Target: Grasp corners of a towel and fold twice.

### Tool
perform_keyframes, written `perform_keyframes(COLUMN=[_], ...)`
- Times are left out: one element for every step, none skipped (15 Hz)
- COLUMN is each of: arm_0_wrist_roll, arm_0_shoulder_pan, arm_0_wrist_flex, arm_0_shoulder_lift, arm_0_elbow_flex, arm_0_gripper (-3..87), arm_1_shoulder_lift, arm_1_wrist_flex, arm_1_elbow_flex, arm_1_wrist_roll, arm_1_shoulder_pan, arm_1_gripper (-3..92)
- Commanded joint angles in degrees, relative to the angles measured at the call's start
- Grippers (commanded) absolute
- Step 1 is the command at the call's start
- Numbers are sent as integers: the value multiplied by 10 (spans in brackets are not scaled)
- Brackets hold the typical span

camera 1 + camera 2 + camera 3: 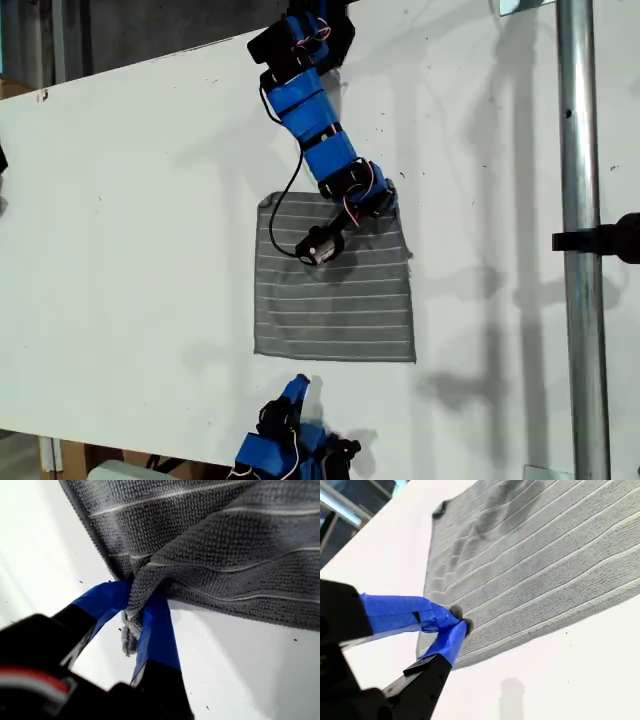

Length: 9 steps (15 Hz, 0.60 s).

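The grey striped towel (335, 300) lies flat on the white table (130, 250) in the middle of the exterior view. My first gripper (385, 200) reaches down from the top of that view to the towel's far corner on the exterior view's right. In the first wrist view, my first gripper (137, 597) is shut on that corner (131, 630), and the towel (225, 545) bunches up from it. My second gripper (298, 385) sits just short of the towel's near edge. My second gripper (460, 622) is shut, tips touching, with no cloth visibly held; the towel (530, 555) spreads beyond it.
A vertical metal pole (580, 240) with a black clamp (610, 238) stands at the exterior view's right. A black cable (290, 210) loops from the first arm over the towel's far edge. The table's near edge runs along the exterior view's bottom left.
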Motion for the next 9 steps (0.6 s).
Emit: perform_keyframes(arm_0_wrist_roll=[54, 99, 125, 159, 179, 191, 192, 137, 154], arm_0_shoulder_pan=[76, 120, 160, 201, 233, 254, 255, 245, 243], arm_0_wrist_flex=[20, 44, 70, 83, 98, 106, 131, 190, 174], arm_0_shoulder_lift=[-374, -489, -583, -661, -734, -790, -825, -838, -807], arm_0_elbow_flex=[-308, -409, -495, -568, -633, -679, -718, -751, -732], arm_0_gripper=[-31, -31, -31, -31, -31, -31, -1, 326, 475], arm_1_shoulder_lift=[11, 17, 20, 23, 23, 23, 23, 23, 23], arm_1_wrist_flex=[-5, -5, -4, -4, -4, -6, -9, -13, -15], arm_1_elbow_flex=[-5, -5, -5, -5, -6, -6, -6, -7, -9], arm_1_wrist_roll=[-11, -11, -11, -12, -12, -12, -12, -12, -12], arm_1_shoulder_pan=[18, 20, 22, 23, 23, 23, 23, 23, 22], arm_1_gripper=[-2, -2, -2, -2, -2, -2, -2, -2, -2])
